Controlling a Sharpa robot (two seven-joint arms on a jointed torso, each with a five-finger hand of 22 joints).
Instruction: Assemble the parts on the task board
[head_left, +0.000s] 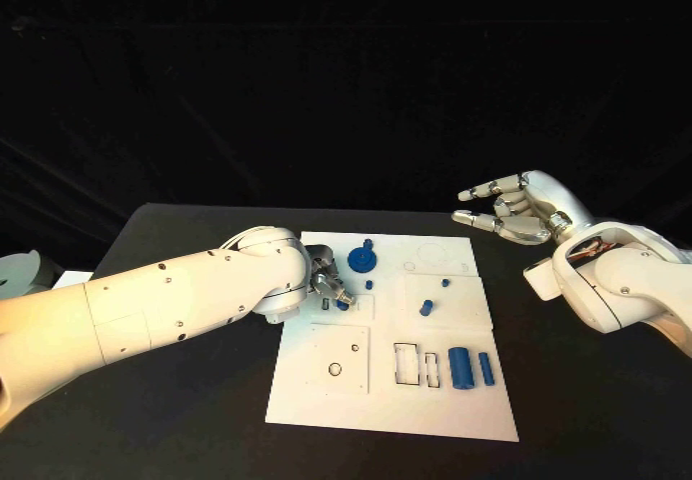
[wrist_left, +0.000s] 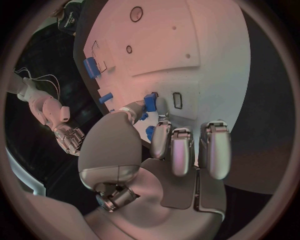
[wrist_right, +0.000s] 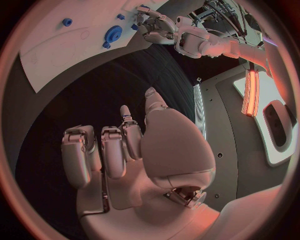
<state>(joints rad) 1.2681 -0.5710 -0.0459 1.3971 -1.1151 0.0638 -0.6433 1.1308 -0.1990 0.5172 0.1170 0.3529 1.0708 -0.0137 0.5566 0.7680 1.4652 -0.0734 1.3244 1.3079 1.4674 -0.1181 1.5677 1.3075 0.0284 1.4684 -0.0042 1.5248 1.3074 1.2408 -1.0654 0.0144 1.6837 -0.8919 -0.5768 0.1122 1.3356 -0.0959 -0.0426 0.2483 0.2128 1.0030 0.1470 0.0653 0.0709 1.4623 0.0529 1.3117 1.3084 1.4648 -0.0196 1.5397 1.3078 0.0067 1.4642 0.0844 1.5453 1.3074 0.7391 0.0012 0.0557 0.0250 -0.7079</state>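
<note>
A black table (head_left: 173, 420) carries a white task board (head_left: 378, 400) lying flat at its middle. The robot's left arm (head_left: 159, 310) reaches in over the board's left edge. Its left hand (head_left: 320, 287) is lowered over the board's upper left area; in the left wrist view, the thumb and a finger pinch a small blue part (wrist_left: 150, 101) above the board surface, with the other fingers (wrist_left: 180, 150) held side by side above it. The right hand (head_left: 516, 210) hovers off the board, past its upper right corner, holding nothing, fingers apart and loosely curled. On the board, a blue gear (head_left: 362, 260) sits near the top, just beside the left hand. 2 blue cylinders (head_left: 462, 367) stand side by side in the lower right area. 2 small blue pegs (head_left: 427, 307) sit near the middle.
</note>
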